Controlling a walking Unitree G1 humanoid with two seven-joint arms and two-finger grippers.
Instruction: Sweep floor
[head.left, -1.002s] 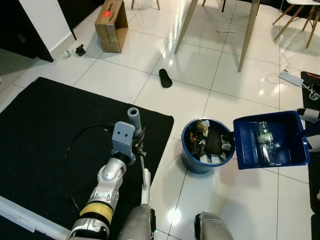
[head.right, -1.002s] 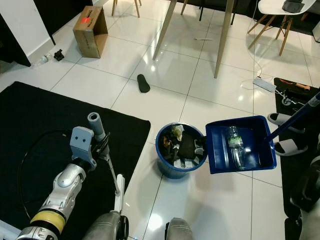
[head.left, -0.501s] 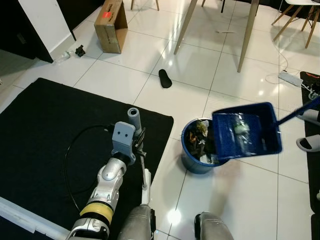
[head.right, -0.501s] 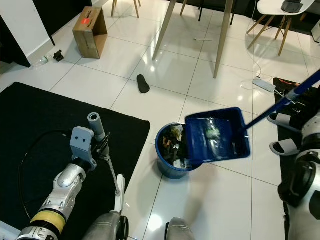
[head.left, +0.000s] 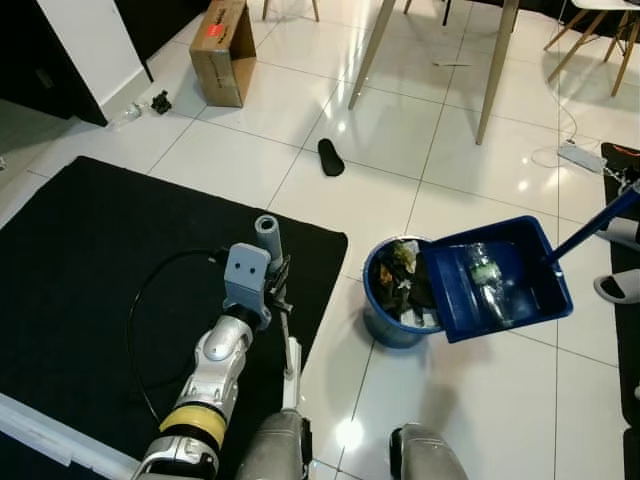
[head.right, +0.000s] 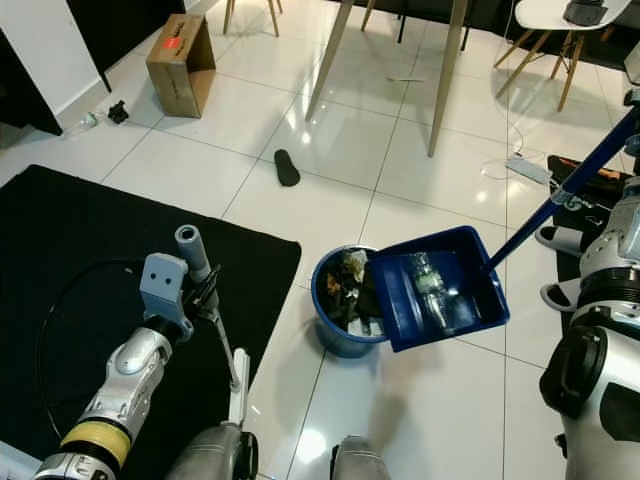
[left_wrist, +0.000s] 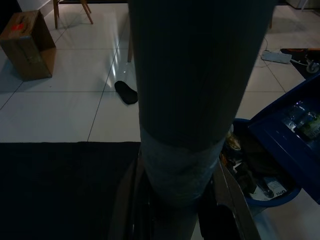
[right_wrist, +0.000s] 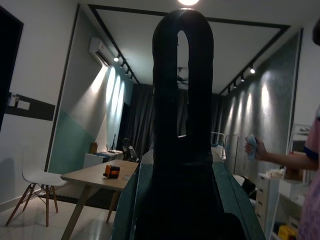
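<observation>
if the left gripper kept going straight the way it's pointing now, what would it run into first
Probably the table. The left gripper, shut on the broom handle, points across the black mat edge toward the table, left of the bin and the blue dustpan tilted over it. Depth is uncertain.

Blue dustpan (head.right: 440, 290) with bottle (head.right: 432, 288) tilted over blue bin (head.right: 335, 335) rim.

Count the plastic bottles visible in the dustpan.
1: a clear plastic bottle lies in the blue dustpan, tilted over the blue bin. Others may be hidden among the bin's trash.
</observation>
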